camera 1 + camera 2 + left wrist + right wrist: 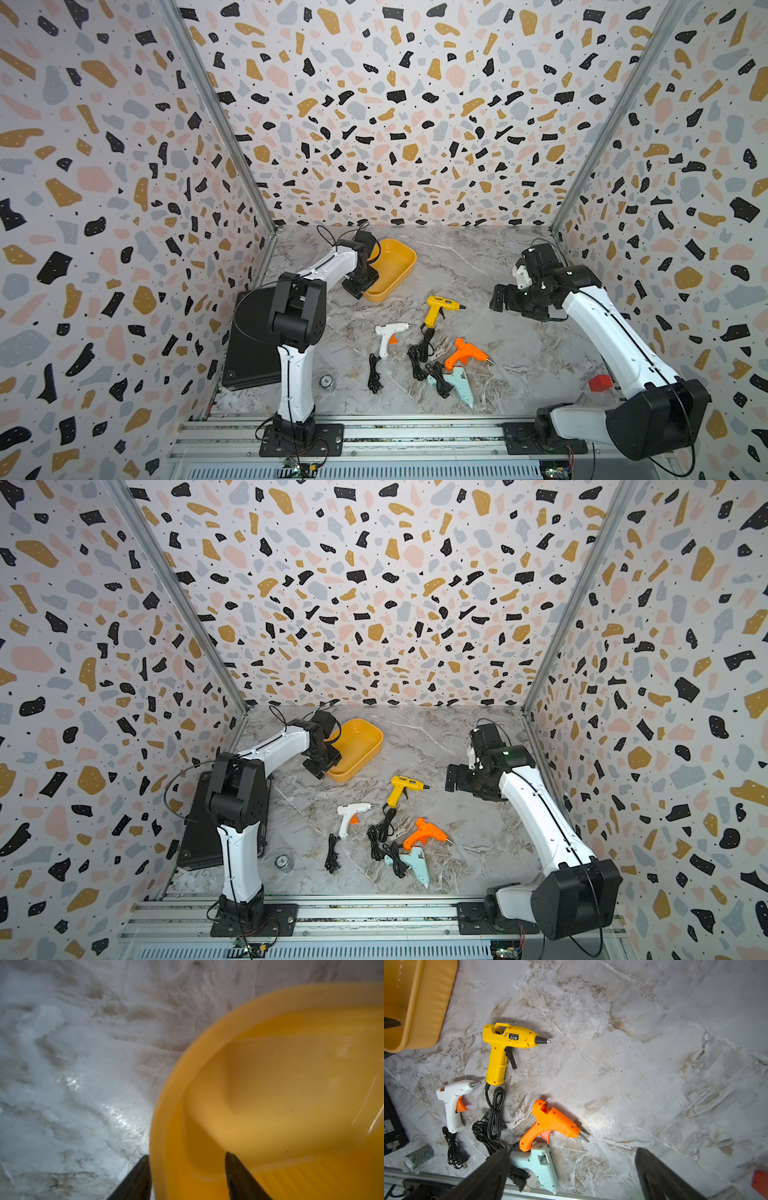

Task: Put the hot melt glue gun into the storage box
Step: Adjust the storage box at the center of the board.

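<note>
Nearest, at 6 o'clock on the marble surface, the mint glue gun is seen lying flat. The orange glue gun is pressed against it at its 12 o'clock. The white glue gun is spotted at 10 o'clock of that pair, and the yellow glue gun beyond at 12. All four are left out on the surface. At 3 o'clock the right hand is held spread wide, released. Farthest, at 11 o'clock, the storage box is straddled at its rim by the left hand. One finger is outside and one inside; whether the rim is clamped cannot be told.
</note>
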You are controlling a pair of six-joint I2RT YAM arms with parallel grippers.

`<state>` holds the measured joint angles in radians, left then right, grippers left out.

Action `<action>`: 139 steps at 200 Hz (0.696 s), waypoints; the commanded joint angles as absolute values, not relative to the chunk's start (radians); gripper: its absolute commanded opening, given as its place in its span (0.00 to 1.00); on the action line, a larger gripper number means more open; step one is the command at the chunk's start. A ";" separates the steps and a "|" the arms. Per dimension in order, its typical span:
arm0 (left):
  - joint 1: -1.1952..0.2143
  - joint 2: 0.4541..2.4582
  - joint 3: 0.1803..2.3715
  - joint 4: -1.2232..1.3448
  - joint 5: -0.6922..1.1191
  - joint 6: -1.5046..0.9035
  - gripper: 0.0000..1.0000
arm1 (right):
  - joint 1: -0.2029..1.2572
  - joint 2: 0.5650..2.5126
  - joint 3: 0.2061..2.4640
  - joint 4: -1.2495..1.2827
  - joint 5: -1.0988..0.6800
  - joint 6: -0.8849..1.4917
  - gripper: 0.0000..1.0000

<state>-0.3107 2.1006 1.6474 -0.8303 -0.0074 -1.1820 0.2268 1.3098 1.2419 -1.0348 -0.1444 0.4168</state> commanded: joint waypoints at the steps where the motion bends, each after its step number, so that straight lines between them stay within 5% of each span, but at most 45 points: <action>1: -0.309 2.115 1.687 -0.834 0.006 -1.134 0.44 | 0.227 1.313 1.235 -1.067 -0.126 0.398 0.99; 13: -0.305 2.124 1.703 -0.834 0.008 -1.102 0.36 | 0.227 1.315 1.236 -1.069 -0.124 0.392 0.99; 40: -0.293 2.161 1.804 -0.860 0.018 -0.953 0.00 | 0.227 1.315 1.238 -1.081 -0.123 0.369 0.99; 96: -0.285 2.245 2.052 -0.997 -0.025 -0.462 0.00 | 0.227 1.298 1.229 -1.117 -0.104 0.334 0.99; 139: -0.281 2.231 1.989 -0.994 0.018 -0.187 0.00 | 0.227 1.278 1.220 -1.139 -0.100 0.315 0.99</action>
